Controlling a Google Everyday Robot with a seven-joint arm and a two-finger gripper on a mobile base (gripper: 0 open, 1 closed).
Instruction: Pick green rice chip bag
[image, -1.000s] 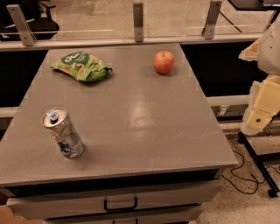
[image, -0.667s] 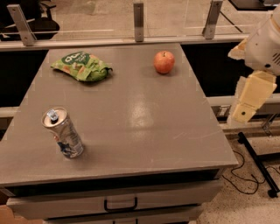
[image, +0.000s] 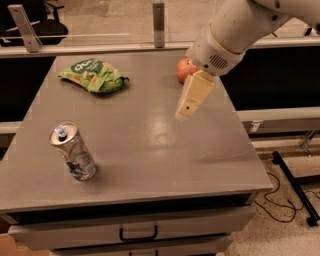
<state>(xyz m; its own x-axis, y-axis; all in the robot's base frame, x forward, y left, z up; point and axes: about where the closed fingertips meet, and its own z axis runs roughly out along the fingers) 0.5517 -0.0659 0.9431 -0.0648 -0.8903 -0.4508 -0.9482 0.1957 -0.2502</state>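
The green rice chip bag (image: 93, 75) lies flat at the far left of the grey table (image: 135, 150), bright green with a dark logo patch and orange chip pictures. My gripper (image: 190, 101) hangs over the right-middle of the table, pointing down and left, well to the right of the bag and apart from it. The white arm (image: 240, 27) comes in from the upper right.
A red apple (image: 183, 69) sits at the far right of the table, partly hidden behind the arm. An opened drink can (image: 73, 151) stands tilted near the front left. A drawer with a handle (image: 136, 234) is below the front edge. Cables lie on the floor at right.
The arm has swung in from the right side of the table to over its right-middle. The bag, apple and can have not moved on the table.
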